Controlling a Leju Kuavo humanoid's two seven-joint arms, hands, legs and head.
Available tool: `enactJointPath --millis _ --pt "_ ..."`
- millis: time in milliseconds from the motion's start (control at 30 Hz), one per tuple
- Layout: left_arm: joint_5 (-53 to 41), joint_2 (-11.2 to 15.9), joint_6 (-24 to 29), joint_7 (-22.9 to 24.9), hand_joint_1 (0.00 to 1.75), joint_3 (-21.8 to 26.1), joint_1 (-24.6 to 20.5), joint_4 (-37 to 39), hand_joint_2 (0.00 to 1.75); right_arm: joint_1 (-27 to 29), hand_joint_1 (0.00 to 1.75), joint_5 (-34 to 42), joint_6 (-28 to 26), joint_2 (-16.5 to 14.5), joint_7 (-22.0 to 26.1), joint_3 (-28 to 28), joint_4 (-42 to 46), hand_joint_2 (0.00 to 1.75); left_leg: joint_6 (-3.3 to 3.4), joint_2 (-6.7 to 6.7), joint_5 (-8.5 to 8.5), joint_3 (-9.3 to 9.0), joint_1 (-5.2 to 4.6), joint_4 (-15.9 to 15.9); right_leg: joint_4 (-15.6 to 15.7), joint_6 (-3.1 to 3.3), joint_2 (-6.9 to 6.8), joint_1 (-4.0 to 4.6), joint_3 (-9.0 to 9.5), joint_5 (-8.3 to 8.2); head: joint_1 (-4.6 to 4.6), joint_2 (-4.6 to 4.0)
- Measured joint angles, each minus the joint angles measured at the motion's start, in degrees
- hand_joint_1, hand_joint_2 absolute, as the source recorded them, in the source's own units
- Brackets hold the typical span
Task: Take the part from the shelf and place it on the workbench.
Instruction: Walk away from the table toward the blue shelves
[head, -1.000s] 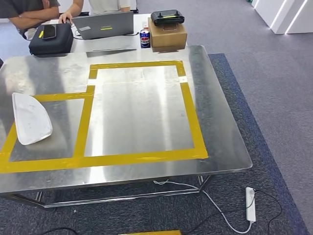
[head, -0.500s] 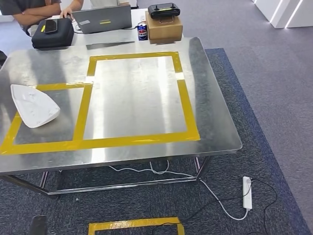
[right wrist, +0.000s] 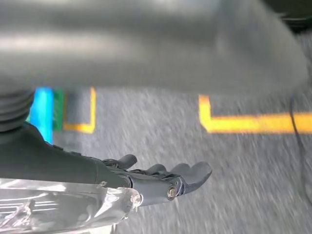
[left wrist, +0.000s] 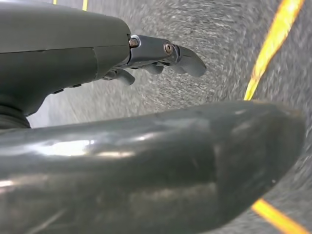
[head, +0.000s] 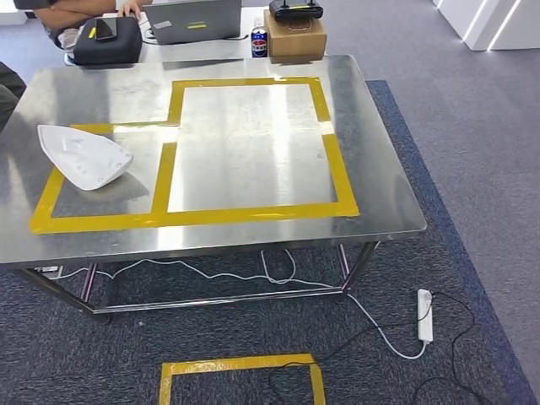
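Curved white part (head: 84, 157) on brushed-steel workbench (head: 382, 186)

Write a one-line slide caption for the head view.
White part resting on the steel workbench inside a yellow tape outline, with a laptop and cardboard box beyond.

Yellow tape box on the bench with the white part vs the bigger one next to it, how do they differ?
The small tape box holds the white part; the large tape box encloses bare steel. The small one is lower and wide; the large one is taller, reaching farther back. Both are yellow tape on the workbench, sharing one strip.
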State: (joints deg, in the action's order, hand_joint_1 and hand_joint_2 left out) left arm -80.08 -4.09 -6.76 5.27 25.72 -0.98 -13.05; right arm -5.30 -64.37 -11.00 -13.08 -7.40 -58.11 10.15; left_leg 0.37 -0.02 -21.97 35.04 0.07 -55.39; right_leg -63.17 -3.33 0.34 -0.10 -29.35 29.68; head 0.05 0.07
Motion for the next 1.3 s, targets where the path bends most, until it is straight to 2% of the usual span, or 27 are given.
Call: enactJointPath --millis 33,67,100,167,200,233,300,333,367,400,467,533,567,600,667,700,733,833,867,933,1000,1033,1100,1167,1200,1233,1300 --pt "-0.8 -0.35 -0.18 0.13 0.0 -1.34 -0.03 0.11 0.0 -0.2 0.0 -0.46 -1.64 0.01 0.71 0.25 0.02 0.0 -0.24 0.01 0.55 0.31 -0.1 -0.06 4.06 0.27 0.0 0.11 2.8 0.15 -0.04 0.01" --pt "-1.37 -0.63 -0.32 0.19 0.0 -2.57 -0.1 0.21 0.0 -0.39 0.0 -0.72 -3.46 0.01 0.96 0.48 0.04 0.0 -0.51 0.05 1.11 0.52 -0.15 -0.08 6.88 0.5 0.02 0.25 4.56 0.59 -0.03 0.01" --pt "-1.57 -0.86 -0.45 0.2 0.0 -3.57 -0.17 0.3 0.0 -0.54 0.0 -0.77 -5.11 0.01 0.68 0.63 0.05 0.0 -0.82 0.09 1.65 0.66 -0.17 -0.04 8.19 0.74 0.03 0.39 5.13 0.86 -0.02 0.01" --pt "-1.4 -1.14 -0.61 0.2 0.0 -4.86 -0.25 0.55 0.0 -0.56 0.0 -0.65 -7.31 0.02 -0.55 0.74 0.05 0.0 -1.49 0.08 2.08 1.03 -0.05 -0.1 8.32 1.57 -0.12 0.37 4.13 0.07 0.09 0.02" --pt "-1.28 -1.27 -0.64 0.2 0.0 -5.25 -0.23 0.65 0.0 -0.53 0.0 -0.64 -7.77 0.05 -0.96 0.78 0.06 0.0 -1.81 0.05 0.87 1.45 0.01 -0.86 8.3 2.12 -0.25 0.29 3.54 -0.55 0.03 0.02" --pt "-1.25 -1.35 -0.66 0.2 0.0 -5.57 -0.21 0.73 0.0 -0.5 0.0 -0.63 -7.96 0.09 -1.17 0.81 0.07 0.0 -2.11 0.01 -1.46 2.13 0.05 -2.71 8.36 2.59 -0.38 0.17 2.79 -1.3 -0.06 0.02" --pt "-1.21 -1.41 -0.67 0.2 0.0 -6.1 -0.32 0.77 0.0 -0.5 0.0 -0.67 -8.09 0.17 -1.28 0.86 0.08 0.0 -2.56 0.0 -7.72 3.96 0.12 -9.56 8.27 3.04 -0.47 0.13 1.2 -2.79 -0.25 0.01" --pt "-1.21 -1.41 -0.67 0.2 0.0 -6.33 -0.44 0.79 0.0 -0.49 0.0 -0.69 -8.1 0.18 -1.28 0.88 0.08 0.0 -2.74 0.0 -9.68 4.62 0.13 -13.31 8.19 3.04 -0.51 0.13 0.3 -3.53 -0.27 0.0" --pt "-1.21 -1.4 -0.67 0.2 0.0 -6.53 -0.55 0.8 0.0 -0.47 0.0 -0.71 -8.1 0.19 -1.28 0.89 0.08 0.0 -2.86 0.0 -10.16 4.7 0.15 -15.94 8.06 2.97 -0.55 0.12 -0.61 -4.24 -0.26 0.0" --pt "-1.21 -1.4 -0.67 0.2 0.0 -6.68 -0.61 0.82 0.0 -0.46 0.0 -0.72 -8.1 0.2 -1.28 0.9 0.08 0.0 -2.93 0.0 -9.36 3.96 0.21 -16.85 7.87 2.84 -0.59 0.1 -1.59 -4.87 -0.27 0.0" --pt "-1.21 -1.42 -0.67 0.2 0.0 -6.9 -0.65 0.84 0.0 -0.49 0.0 -0.72 -8.1 0.21 -1.28 0.91 0.08 0.0 -3.07 0.01 -6.38 -0.45 0.48 -12.71 7.25 2.37 -0.59 0.02 -3.42 -5.89 -0.27 0.0" --pt "-1.22 -1.61 -0.65 0.2 0.0 -7.09 -0.78 0.85 0.0 -0.53 0.0 -0.74 -8.1 0.26 -1.28 0.92 0.14 0.0 -2.95 -0.07 -6.18 -6.41 0.67 -4.58 6.33 1.73 -0.53 0.17 -4.91 -6.67 -0.35 0.0" --pt "-1.23 -1.72 -0.63 0.2 0.0 -7.18 -0.88 0.86 0.0 -0.56 0.0 -0.75 -8.1 0.3 -1.28 0.93 0.17 0.0 -2.63 -0.13 -6.81 -8.19 0.65 -1.66 5.96 1.41 -0.54 0.28 -5.44 -7.1 -0.39 0.0" --pt "-1.23 -1.83 -0.62 0.2 0.0 -7.22 -0.96 0.88 0.0 -0.57 0.0 -0.75 -8.11 0.33 -1.29 0.94 0.21 0.0 -2.15 -0.18 -7.37 -8.83 0.51 -0.15 5.79 1.17 -0.56 0.32 -5.84 -7.56 -0.4 0.0" --pt "-1.23 -1.9 -0.62 0.2 0.0 -7.28 -0.87 0.97 0.0 -0.47 0.0 -0.75 -8.12 0.37 -1.31 0.95 0.21 0.0 -0.97 -0.07 -6.96 -8.08 0.34 0.11 5.69 0.71 -0.59 0.09 -6.35 -8.17 -0.4 0.0" --pt "-1.23 -1.87 -0.63 0.22 0.0 -7.31 -0.77 1.03 0.0 -0.31 0.0 -0.74 -8.12 0.38 -1.33 0.94 0.21 0.0 -0.43 0.03 -6.45 -7.57 0.3 0.07 5.11 0.49 -0.57 -0.05 -6.8 -7.31 -0.38 0.0" --pt "-1.23 -1.85 -0.64 0.24 0.0 -7.37 -0.7 1.08 0.0 -0.13 0.0 -0.73 -8.12 0.38 -1.34 0.94 0.21 0.0 0.05 0.13 -5.83 -6.92 0.33 0.1 3.46 0.22 -0.54 -0.14 -7.5 -5.32 -0.34 0.0" --pt "-1.22 -1.84 -0.66 0.26 0.0 -7.55 -0.66 1.13 0.0 -0.01 0.0 -0.71 -8.11 0.38 -1.34 0.95 0.21 0.0 0.65 0.18 -3.74 -4.38 0.15 0.06 -6.87 -0.2 -0.5 -0.18 -10.32 2.92 -0.08 0.0" --pt "-1.09 -1.85 -0.73 0.26 0.0 -7.58 -0.66 1.13 0.0 -0.07 0.0 -0.71 -8.06 0.38 -1.28 0.95 0.21 0.0 0.66 0.19 -3.0 -3.43 0.04 0.03 -9.74 -0.16 -0.5 -0.15 -10.53 3.8 -0.04 0.0" --pt "-0.65 -1.85 -1.58 0.26 0.0 -7.57 -0.66 1.16 0.0 -0.11 0.0 -0.33 -6.81 0.38 -1.14 0.94 0.21 0.0 0.59 0.19 -1.56 -1.62 -0.17 -0.02 -10.15 0.18 -0.49 -0.02 -8.16 1.74 -0.04 0.0" --pt "0.04 -1.83 -3.96 0.27 0.0 -7.53 -0.76 1.18 0.0 -0.25 0.0 0.47 -3.88 0.4 -1.44 0.9 0.21 0.0 0.36 0.13 -0.29 -0.28 -0.28 -0.05 -3.17 0.82 -0.48 0.26 -2.13 -0.81 -0.05 0.01" --pt "0.52 -1.81 -5.4 0.28 0.0 -7.49 -0.82 1.19 0.0 -0.39 0.0 0.87 -2.53 0.41 -1.67 0.86 0.21 0.0 0.16 0.1 0.3 0.15 -0.36 -0.09 1.62 1.09 -0.48 0.41 1.24 -0.68 -0.06 0.01" --pt "1.59 -1.7 -7.44 0.16 0.0 -7.18 -0.95 1.19 0.0 -0.62 0.0 1.49 -1.34 0.42 -1.75 0.82 0.21 0.0 -0.38 0.11 1.47 0.51 -0.39 -0.04 7.6 1.45 -0.47 0.7 4.78 0.55 -0.07 0.01" --pt "2.02 -1.51 -7.67 -0.64 0.0 -6.79 -0.94 1.19 0.0 -0.63 0.0 2.01 -1.42 0.37 -1.57 0.71 0.2 0.0 -1.02 0.12 2.36 0.65 -0.32 0.11 8.29 1.98 -0.53 0.73 4.41 0.13 0.04 0.01" --pt "1.91 -1.41 -7.33 -1.27 0.0 -6.69 -0.85 1.2 0.0 -0.6 0.0 2.22 -1.58 0.34 -1.59 0.6 0.2 0.0 -1.35 0.08 1.75 0.96 -0.28 -0.2 8.25 2.42 -0.6 0.65 3.89 -0.4 0.11 0.01" --pt "1.7 -1.31 -6.87 -2.0 0.0 -6.66 -0.7 1.2 0.0 -0.6 0.0 2.51 -1.41 0.32 -1.45 0.44 0.19 0.0 -1.67 0.04 -0.11 1.54 -0.24 -1.38 8.27 2.89 -0.66 0.53 3.21 -1.11 -0.01 0.01" --pt "1.51 -1.03 -5.74 -3.49 0.0 -6.63 -0.56 1.21 0.0 -0.6 0.0 3.34 0.53 0.3 -0.25 -0.08 0.19 0.0 -2.2 -0.02 -6.44 3.45 -0.15 -7.15 8.27 3.46 -0.71 0.44 1.51 -2.69 -0.21 0.0"
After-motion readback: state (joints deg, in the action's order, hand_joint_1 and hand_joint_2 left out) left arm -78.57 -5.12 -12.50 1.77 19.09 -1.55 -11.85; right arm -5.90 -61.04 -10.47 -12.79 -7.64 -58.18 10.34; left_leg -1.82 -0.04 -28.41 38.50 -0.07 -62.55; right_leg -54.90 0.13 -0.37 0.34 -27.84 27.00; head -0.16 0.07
